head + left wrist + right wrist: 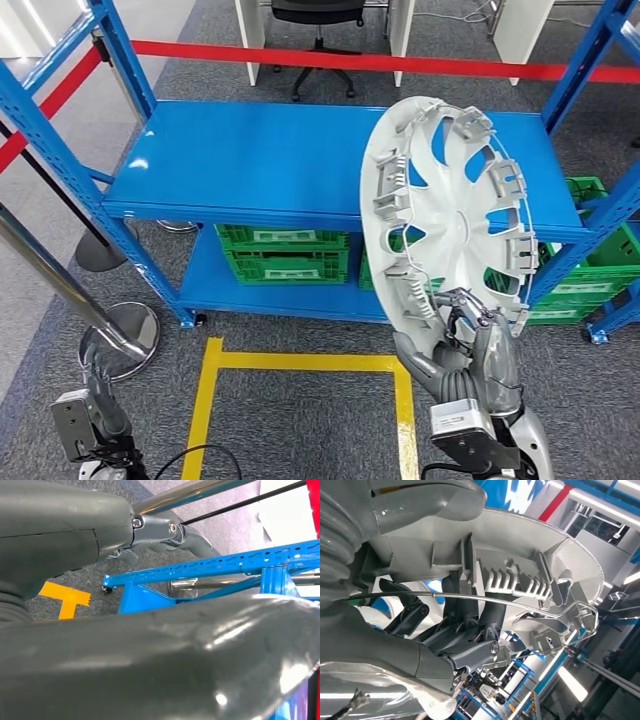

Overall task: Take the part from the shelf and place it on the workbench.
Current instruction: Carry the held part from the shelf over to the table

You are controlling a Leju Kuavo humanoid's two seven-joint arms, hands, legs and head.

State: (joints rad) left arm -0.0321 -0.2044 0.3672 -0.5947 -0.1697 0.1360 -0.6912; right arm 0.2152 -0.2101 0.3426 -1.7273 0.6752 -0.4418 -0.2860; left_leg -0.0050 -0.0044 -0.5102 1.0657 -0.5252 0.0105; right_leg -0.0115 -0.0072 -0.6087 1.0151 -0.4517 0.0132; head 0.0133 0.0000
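Above the front edge of the blue shelf [249, 160], toward its right end, the part [445, 210], a silver-grey wheel cover, stands nearly upright with its ribbed, clip-lined back facing the robot. The right hand [462, 345] grasps it at the lowest stretch of the rim, fingers [478, 630] hooked in behind the clips and the wire ring [478, 599] while the thumb bears on the other face, so the part is lifted off the shelf and carried entirely by that one grip. The left hand [151, 530] hangs low by the floor, off the shelf's left corner near a chrome barrier base [121, 335]; it holds nothing, its fingers lying apart. The step in hand appears to be the carry away from the shelf, and no table is in sight, so a turn is probably needed. To do that well, the robot should keep the grip firm and the wrist steady, since a broad, light disc held only at its bottom edge will tend to swing and lever against the fingers. It should draw the part straight back from the shelf before turning, keeping the top edge off the blue upright [585, 55] at the right end. A slow turn is wiser, and the cover is best laid flat once over the table rather than dropped on its rim.
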